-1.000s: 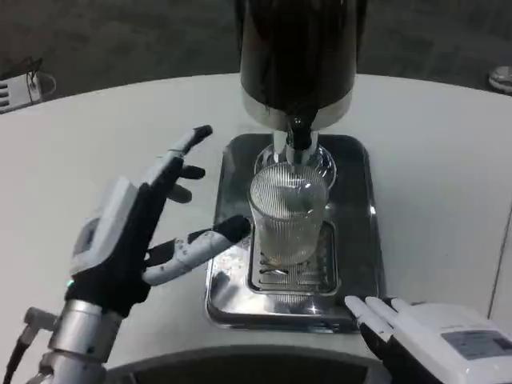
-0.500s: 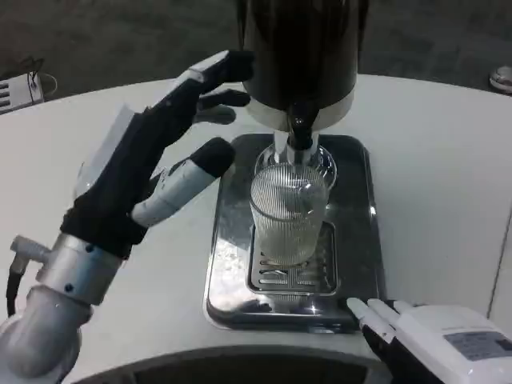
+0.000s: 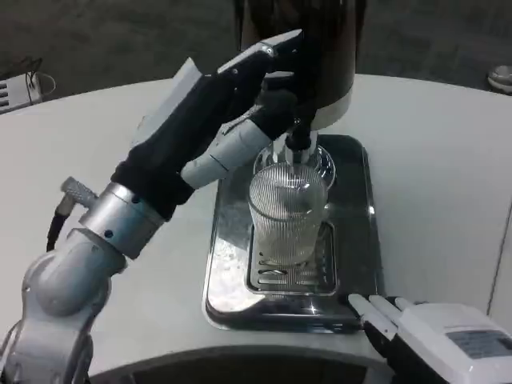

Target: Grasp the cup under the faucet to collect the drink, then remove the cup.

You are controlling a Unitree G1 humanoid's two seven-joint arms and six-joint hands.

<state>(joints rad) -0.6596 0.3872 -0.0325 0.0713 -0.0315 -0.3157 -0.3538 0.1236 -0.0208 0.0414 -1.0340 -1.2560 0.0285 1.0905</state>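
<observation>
- The left hand [image 3: 228, 112] is seen raised above the table, reached across to the dispenser [image 3: 300, 56]. Its fingers are spread and nothing is held. The fingertips [image 3: 284, 42] lie against the dispenser's dark body, and the thumb [image 3: 272, 108] is placed just beside the faucet [image 3: 298, 136]; whether the faucet is pressed cannot be told.
- The left silver forearm [image 3: 88, 256] is seen running from the lower left corner of the picture up toward that hand.
- One ribbed clear cup [image 3: 288, 212] is seen, standing upright directly under the faucet on the grate of the tray [image 3: 356, 264]. It is not touched by either hand.
- One metal tray is counted, set near the front edge of the white table [image 3: 440, 184], with the dispenser at its back end.
- One dispenser is counted, dark with a silver band at its base.
- The right hand [image 3: 440, 344] is held raised above the front edge of the table, just beside the tray's front right corner. Its fingers are held straight and close together, and nothing is gripped.
</observation>
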